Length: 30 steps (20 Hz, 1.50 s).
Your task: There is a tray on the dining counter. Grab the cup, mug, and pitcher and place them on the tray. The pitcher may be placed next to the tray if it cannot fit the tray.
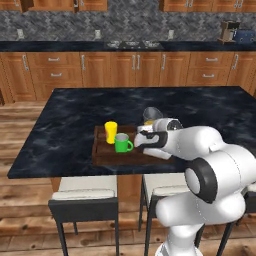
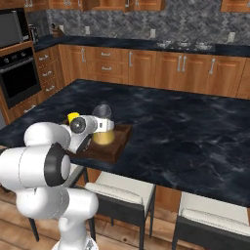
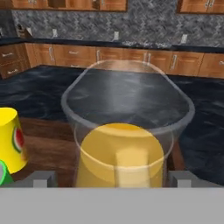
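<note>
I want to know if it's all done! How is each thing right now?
Cup: upright on the tray.
Mug: upright on the tray.
Pitcher: upright on the tray, between the open fingers.

- Pitcher (image 1: 149, 116): in the left base view the hand covers most of it; the clear neck and a sliver of amber show.
- Pitcher, hand view: lower body cut off at the bottom; whether the fingertips (image 3: 43, 179) touch it cannot be told.
- Mug (image 3: 3, 173): cut by the left edge of the hand view; handle hidden.
- Cup (image 2: 73, 117): right base view shows the top alone, the rest behind the arm.
- Tray (image 2: 123, 138): left part hidden by the arm.
- Gripper (image 1: 141, 136): fingers too small to separate.
</note>
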Available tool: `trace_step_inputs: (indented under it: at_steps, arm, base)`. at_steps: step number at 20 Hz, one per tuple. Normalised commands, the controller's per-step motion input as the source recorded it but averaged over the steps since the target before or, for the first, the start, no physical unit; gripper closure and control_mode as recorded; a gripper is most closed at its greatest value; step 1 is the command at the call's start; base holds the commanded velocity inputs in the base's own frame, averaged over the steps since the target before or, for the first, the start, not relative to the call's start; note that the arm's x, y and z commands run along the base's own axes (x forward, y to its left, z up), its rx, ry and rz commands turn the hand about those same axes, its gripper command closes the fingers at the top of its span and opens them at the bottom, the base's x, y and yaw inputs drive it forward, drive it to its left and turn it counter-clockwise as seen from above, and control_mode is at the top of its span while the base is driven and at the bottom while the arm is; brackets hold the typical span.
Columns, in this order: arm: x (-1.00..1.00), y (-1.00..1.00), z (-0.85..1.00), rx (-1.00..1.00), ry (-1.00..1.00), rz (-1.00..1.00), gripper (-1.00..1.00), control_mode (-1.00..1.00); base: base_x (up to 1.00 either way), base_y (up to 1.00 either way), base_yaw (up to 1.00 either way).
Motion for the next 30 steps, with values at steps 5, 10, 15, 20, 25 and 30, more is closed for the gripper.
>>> trace_step_inputs:
  at_steps: [5, 10, 15, 20, 25, 30]
  arm:
    - [-0.03, 0.00, 0.11, -0.03, -0.08, -0.13, -1.00, -1.00]
    - [-0.06, -0.13, 0.53, 0.00, 0.00, -0.09, -1.00, -1.00]
    - [-0.06, -0.08, 0.78, 0.00, 0.01, -0.02, -1.00, -1.00]
    - [-0.23, 0.00, 0.87, 0.02, 0.09, -0.02, -1.00, -1.00]
    - [-0.31, 0.00, 0.87, 0.04, 0.14, -0.01, -1.00, -1.00]
    - [-0.37, 0.00, 0.76, 0.03, 0.17, 0.00, -1.00, -1.00]
  base:
    - [0.00, 0.00, 0.00]
    - [0.00, 0.00, 0.00]
    - [0.00, 0.00, 0.00]
    - [0.00, 0.00, 0.00]
    - [0.00, 0.00, 0.00]
    - [0.00, 0.00, 0.00]
